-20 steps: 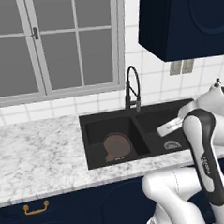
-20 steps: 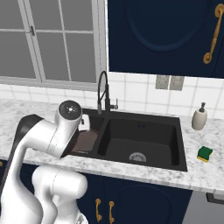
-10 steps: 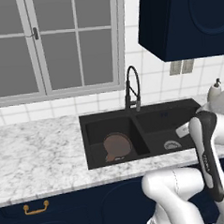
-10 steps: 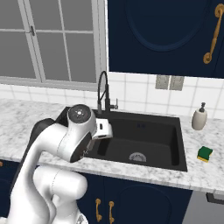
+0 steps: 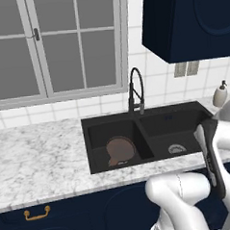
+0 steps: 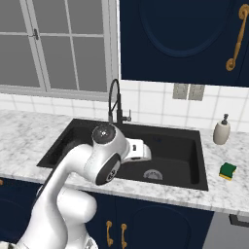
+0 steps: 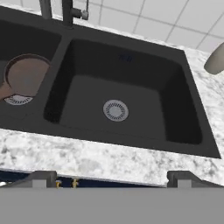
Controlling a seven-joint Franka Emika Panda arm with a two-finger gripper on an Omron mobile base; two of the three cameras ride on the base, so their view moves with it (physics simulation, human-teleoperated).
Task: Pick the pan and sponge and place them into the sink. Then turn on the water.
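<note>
One pan (image 5: 120,149) lies in the left basin of the sink (image 6: 203,165), one sponge (image 6: 227,170) beside one soap bottle (image 6: 221,130) on the counter (image 5: 37,160); gripper (image 7: 112,177) jaws spread, empty.

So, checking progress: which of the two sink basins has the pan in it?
The left basin of the sink, left of the tap: the pan lies there. The right basin holds only its drain.

**Looking down over the sink**

My gripper (image 7: 111,177) is spread wide with nothing between its tips, above the marble tabletop (image 7: 100,159). Below me lies the black sink (image 7: 199,131): the right basin bare around its silver drain (image 7: 116,110), the pan (image 7: 26,75) in the left basin. The tap (image 7: 66,11) stands behind the divider. A bottle (image 7: 215,59) sits at right.
</note>
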